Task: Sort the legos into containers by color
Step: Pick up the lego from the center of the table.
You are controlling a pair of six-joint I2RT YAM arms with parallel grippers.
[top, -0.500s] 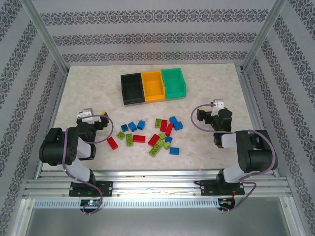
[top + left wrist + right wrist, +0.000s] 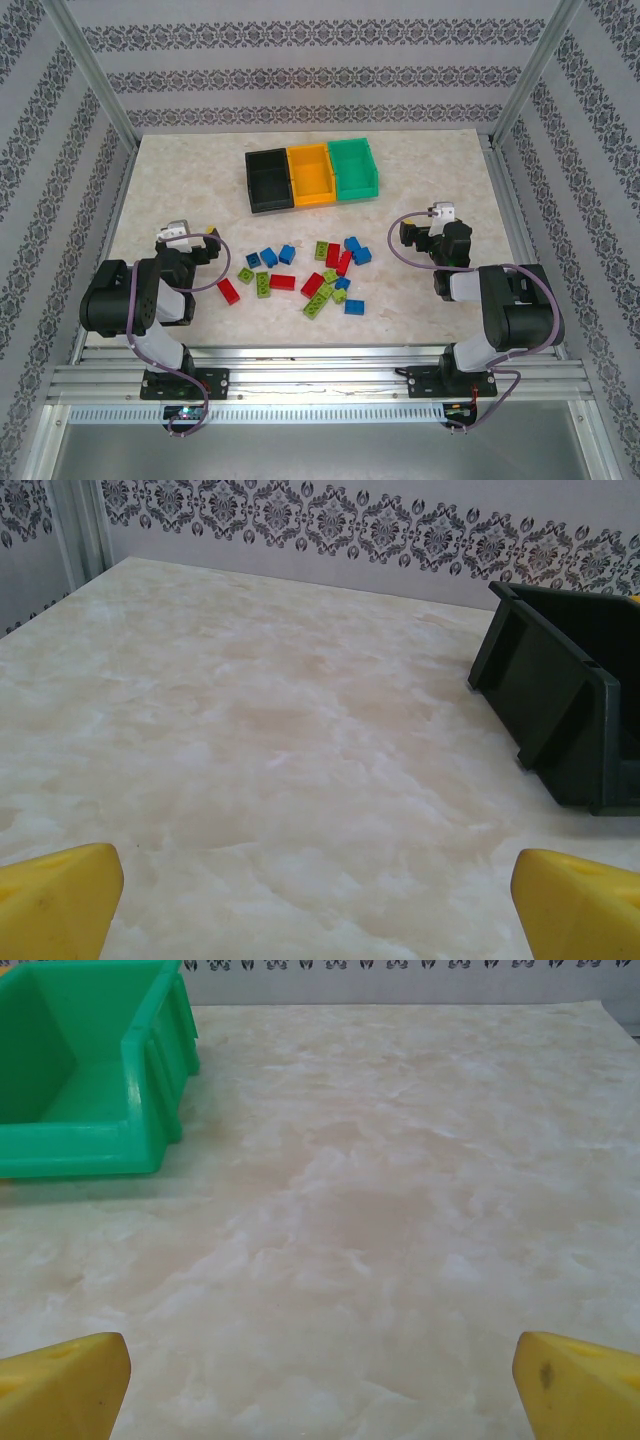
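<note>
The legos lie loose in a cluster at the near middle of the table, red (image 2: 282, 282), blue (image 2: 268, 257) and lime green (image 2: 262, 285) mixed together. The containers stand in a row further back: black (image 2: 270, 180), orange-yellow (image 2: 311, 174) and green (image 2: 355, 168). My left gripper (image 2: 212, 246) hovers left of the cluster, open and empty; its yellow fingertips (image 2: 60, 900) frame bare table, with the black bin (image 2: 560, 710) ahead on the right. My right gripper (image 2: 408, 236) sits right of the cluster, open and empty, the green bin (image 2: 90, 1070) ahead on its left.
The marble-patterned table (image 2: 180, 180) is fenced by metal posts and patterned walls on three sides. Bare tabletop lies between each gripper and the bins.
</note>
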